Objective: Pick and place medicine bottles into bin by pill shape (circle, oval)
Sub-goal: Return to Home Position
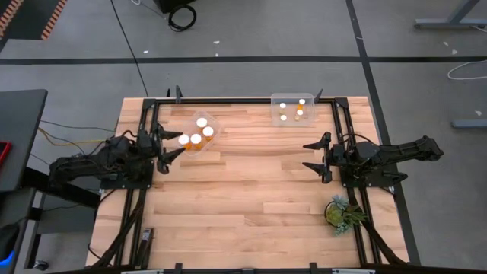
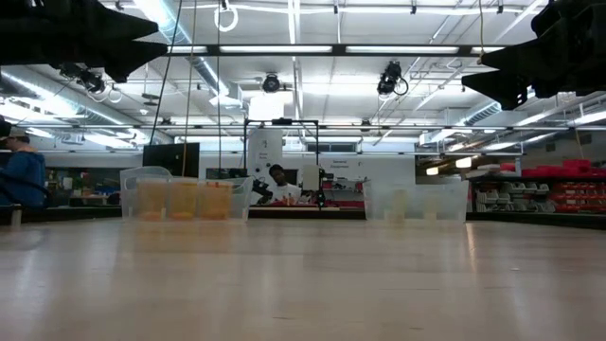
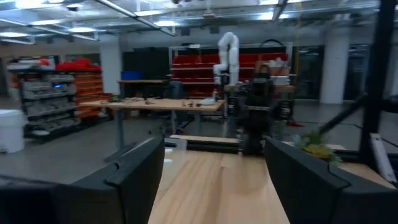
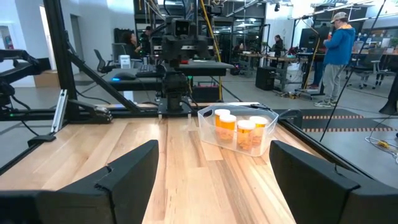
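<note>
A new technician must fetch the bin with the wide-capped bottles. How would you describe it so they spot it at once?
On the wooden table, find the left claw; a clear plastic bin sits just in front of it. It holds four orange medicine bottles whose white caps are wider than those in the other clear bin, nearer the right arm at the table's far edge.

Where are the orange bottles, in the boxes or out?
In. The bottles stand inside the left bin and right bin; none on the table.
</note>
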